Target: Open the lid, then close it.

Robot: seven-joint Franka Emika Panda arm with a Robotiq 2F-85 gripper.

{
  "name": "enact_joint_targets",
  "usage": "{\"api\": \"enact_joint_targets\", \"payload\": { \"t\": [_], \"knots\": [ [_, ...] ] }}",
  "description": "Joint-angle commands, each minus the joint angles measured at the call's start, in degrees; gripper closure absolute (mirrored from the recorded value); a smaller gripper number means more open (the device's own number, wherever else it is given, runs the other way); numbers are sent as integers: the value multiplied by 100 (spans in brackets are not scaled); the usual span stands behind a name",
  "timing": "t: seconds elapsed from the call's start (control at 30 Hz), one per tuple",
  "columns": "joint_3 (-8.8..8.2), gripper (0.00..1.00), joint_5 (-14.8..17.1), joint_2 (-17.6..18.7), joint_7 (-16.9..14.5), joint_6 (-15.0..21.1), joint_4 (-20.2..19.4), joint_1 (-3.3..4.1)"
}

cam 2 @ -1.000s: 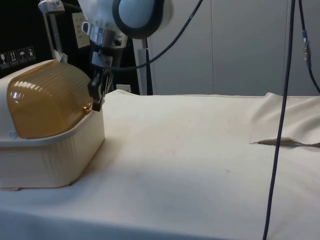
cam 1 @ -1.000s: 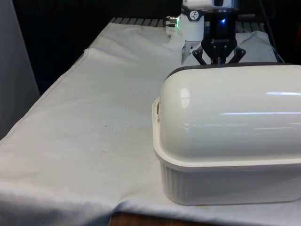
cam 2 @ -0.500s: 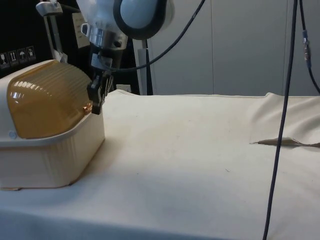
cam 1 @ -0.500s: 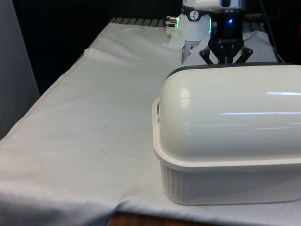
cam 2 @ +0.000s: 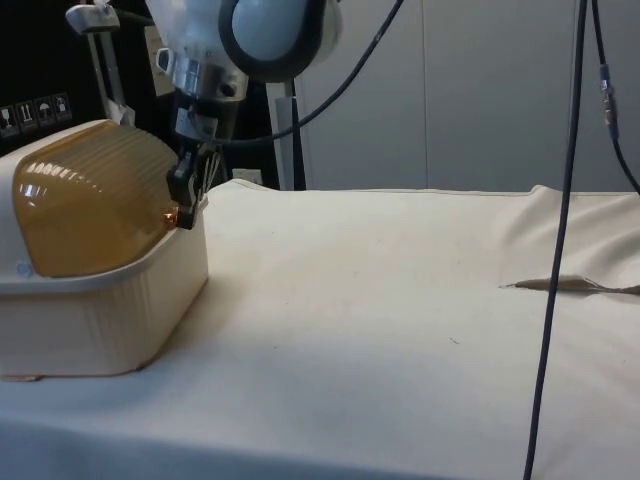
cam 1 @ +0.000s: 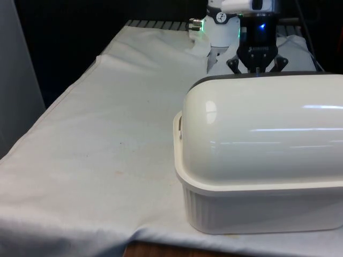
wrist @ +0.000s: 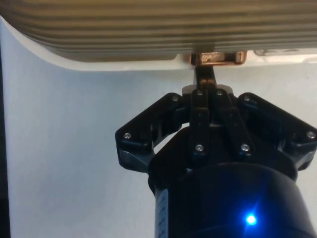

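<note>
- One bread box (cam 1: 262, 160) with a smooth, stiff, light-looking lid (cam 2: 90, 195).
- Best hold: its small copper handle (wrist: 218, 58).
- Gripper (wrist: 205, 74) pinched narrow at that handle.

White rounded arm (cam 2: 270, 25) with a grey joint cap and black cables trailing off it; its black pincer (wrist: 205, 74) has angular linkages studded with small silver screws.
</note>
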Motion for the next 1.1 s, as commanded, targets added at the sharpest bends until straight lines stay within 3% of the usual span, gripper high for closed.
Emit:
{"api": "enact_joint_targets", "payload": {
  "t": [0.0, 1.07],
  "knots": [
    [0, 100, 0, 0, 0, 0, 6, 0],
    [-57, 100, -34, -97, 34, -97, 201, 11]
  ]
}}
